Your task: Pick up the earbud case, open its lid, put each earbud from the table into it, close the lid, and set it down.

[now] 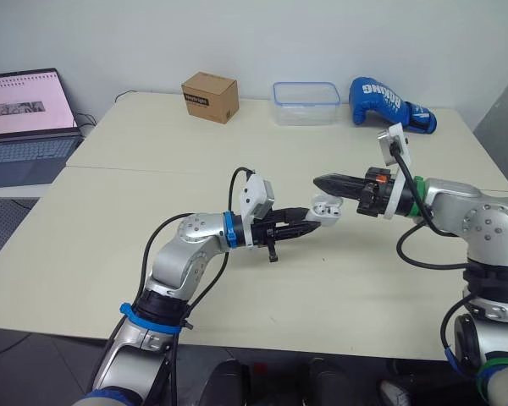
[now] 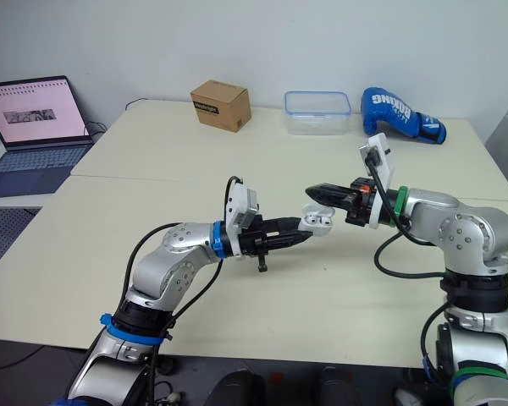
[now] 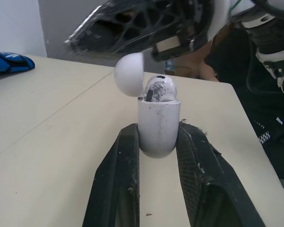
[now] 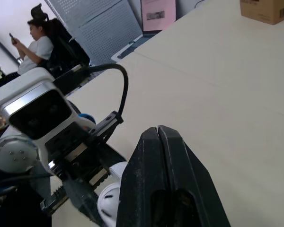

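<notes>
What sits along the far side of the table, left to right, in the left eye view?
laptop → box → container → glove

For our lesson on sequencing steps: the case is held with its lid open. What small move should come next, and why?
Probably the right gripper, jaws shut and close beside the lid, should nudge that lid down. The left gripper clamps the earbud case upright, and an earbud sits inside it.
</notes>
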Controlling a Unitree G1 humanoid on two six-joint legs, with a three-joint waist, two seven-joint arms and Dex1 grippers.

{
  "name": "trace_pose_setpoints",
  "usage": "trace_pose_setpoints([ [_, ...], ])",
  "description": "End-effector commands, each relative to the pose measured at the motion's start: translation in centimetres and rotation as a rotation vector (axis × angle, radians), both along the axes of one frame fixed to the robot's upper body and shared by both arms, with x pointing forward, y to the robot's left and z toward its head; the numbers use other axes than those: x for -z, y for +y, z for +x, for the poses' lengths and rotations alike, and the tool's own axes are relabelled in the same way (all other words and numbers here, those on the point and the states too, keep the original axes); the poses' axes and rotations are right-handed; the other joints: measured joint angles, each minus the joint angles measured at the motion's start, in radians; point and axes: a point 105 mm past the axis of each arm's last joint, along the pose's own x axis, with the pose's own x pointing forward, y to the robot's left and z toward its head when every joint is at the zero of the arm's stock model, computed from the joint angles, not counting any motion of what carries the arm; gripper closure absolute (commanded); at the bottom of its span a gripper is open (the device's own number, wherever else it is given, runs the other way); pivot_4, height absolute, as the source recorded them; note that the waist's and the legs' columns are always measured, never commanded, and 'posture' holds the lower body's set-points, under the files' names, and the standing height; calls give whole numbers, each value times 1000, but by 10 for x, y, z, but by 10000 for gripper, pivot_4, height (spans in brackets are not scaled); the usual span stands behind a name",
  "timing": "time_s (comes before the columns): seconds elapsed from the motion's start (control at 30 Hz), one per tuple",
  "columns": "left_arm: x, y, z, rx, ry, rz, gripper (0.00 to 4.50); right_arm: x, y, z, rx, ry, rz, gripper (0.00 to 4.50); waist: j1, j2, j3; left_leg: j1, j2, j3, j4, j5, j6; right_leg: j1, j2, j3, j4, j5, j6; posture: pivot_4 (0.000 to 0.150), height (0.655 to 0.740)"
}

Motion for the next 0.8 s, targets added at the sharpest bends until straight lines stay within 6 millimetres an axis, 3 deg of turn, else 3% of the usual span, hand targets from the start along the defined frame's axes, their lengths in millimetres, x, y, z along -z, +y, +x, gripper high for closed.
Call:
trace_pose_setpoints([
  [0.03, -25, -1, 0, -9, -42, -81, 37677, 16, 4, -9, -18, -10, -70, 44854, -1, 0, 0, 0, 0, 0, 0, 0, 0, 0, 0, 0, 0, 0, 0, 1500, 7400],
  [0.2, -21, 1, -1, -16, -19, -75, 37677, 22, 1, -20, -12, -48, -105, 44854, -3, 0, 0, 0, 1, 0, 0, 0, 0, 0, 0, 0, 1, -3, 4, 1500, 7400],
  [0.3, -15, 1, -1, -32, 33, -77, 37677, 12, -7, -16, 61, -144, -98, 44854, -3, 0, 0, 0, 1, 0, 0, 0, 0, 0, 0, 0, 1, -3, 4, 1500, 7400],
  [0.43, 3, 1, 7, -123, 288, -108, 37677, -4, -24, -11, 168, -284, -94, 43248, -3, 0, 0, 0, 0, 0, 0, 0, 0, 0, 0, 0, 1, -3, 5, 1500, 7400],
  [0.5, 13, 0, 15, -197, 421, -134, 37677, -1, -33, -13, 199, -319, -114, 39001, 0, 0, 0, 0, 0, 0, 1, 0, 0, 0, 0, 0, 1, -3, 6, 1500, 7400],
  [0.63, 44, -5, 29, -342, 746, -170, 37677, 33, -45, -25, 146, -386, -291, 25343, 9, -2, 1, 0, -1, -2, 1, 0, 0, 1, -1, -1, 0, -5, 10, 1500, 7400],
  [0.8, 72, -5, 37, -456, 940, -151, 37677, 54, -48, -30, 129, -371, -303, 7148, 2, -3, 2, 1, -1, -1, 1, 0, 0, 1, 0, 0, 1, -5, 10, 1500, 7400],
])
